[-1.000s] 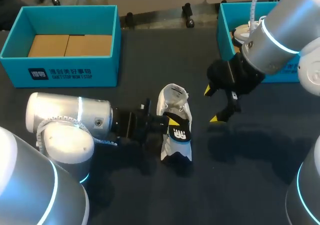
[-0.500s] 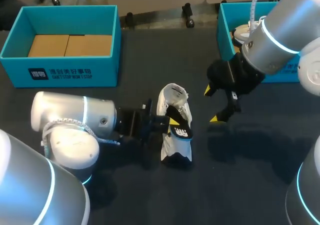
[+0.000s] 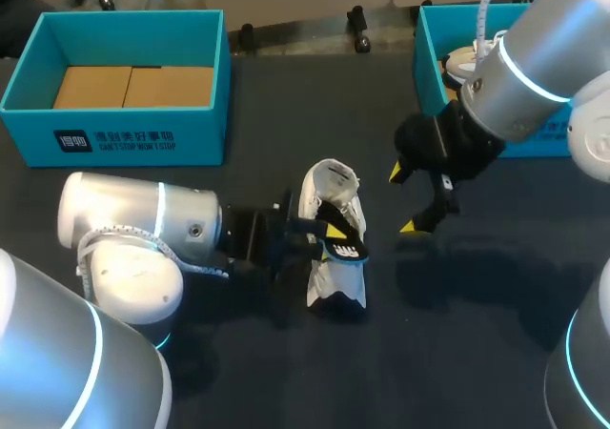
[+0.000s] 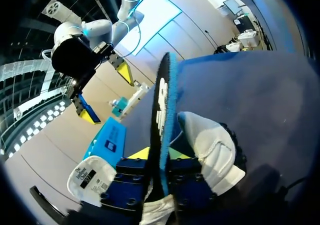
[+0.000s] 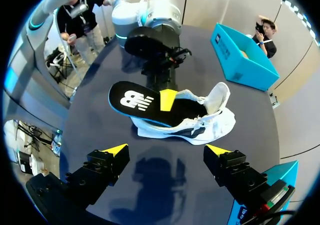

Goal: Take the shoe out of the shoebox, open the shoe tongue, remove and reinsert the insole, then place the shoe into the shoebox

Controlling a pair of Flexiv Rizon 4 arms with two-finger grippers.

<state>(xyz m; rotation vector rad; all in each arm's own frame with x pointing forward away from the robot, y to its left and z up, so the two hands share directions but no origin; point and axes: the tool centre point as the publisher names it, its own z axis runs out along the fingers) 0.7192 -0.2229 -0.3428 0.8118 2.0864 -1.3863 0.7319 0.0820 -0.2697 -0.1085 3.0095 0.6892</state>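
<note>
Item: white shoe (image 3: 331, 288), out of its box, lying near the middle of the bench (image 3: 286, 105), with its opening toward the far edge. Black insole (image 3: 349, 250): partly out of the opening and raised on edge, pinched flat between the left jaws, which are clenched on it; this grip looks suited to drawing it clear lengthwise. Right jaws: released and empty, hovering beside the shoe toward the right edge, probably so they can steady the shoe. Blue shoebox (image 3: 143, 135): far left corner, open, holding cardboard only, likely the return place. Second blue box (image 3: 429, 43): far right corner, with another shoe (image 3: 462, 62) inside. Stage, by judgement: insole removal under way.
</note>
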